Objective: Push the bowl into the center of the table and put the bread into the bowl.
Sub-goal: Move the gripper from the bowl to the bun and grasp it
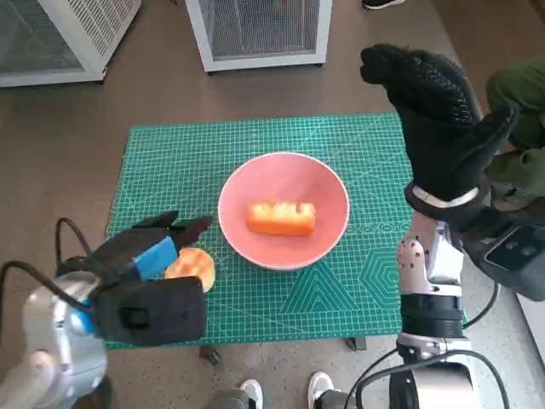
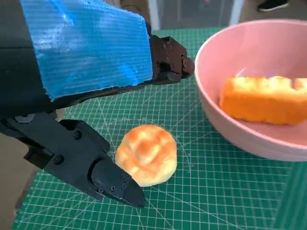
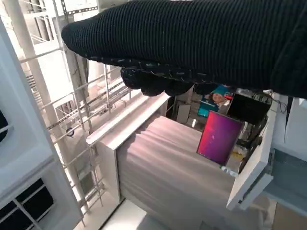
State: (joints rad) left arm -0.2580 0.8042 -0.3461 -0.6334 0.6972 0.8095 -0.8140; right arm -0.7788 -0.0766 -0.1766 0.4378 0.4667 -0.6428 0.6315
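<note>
A pink bowl (image 1: pixel 234 217) (image 2: pixel 211 72) stands at the middle of the green cutting mat (image 1: pixel 170 162), with an orange oblong piece of bread (image 1: pixel 281 216) (image 2: pixel 264 99) lying in it. A round golden bun (image 1: pixel 192 267) (image 2: pixel 146 154) lies on the mat just left of the bowl. My left hand (image 1: pixel 145 264) (image 2: pixel 81 91) hovers over the bun with its fingers apart on either side of it, holding nothing. My right hand (image 1: pixel 438 119) (image 3: pixel 192 43) is raised high at the table's right edge, fingers up, empty.
White mesh-fronted cabinets (image 1: pixel 255 30) stand on the floor beyond the table. A person's green-clad leg (image 1: pixel 519 89) is at the right edge, and feet in white shoes (image 1: pixel 319 388) show below the table's near edge.
</note>
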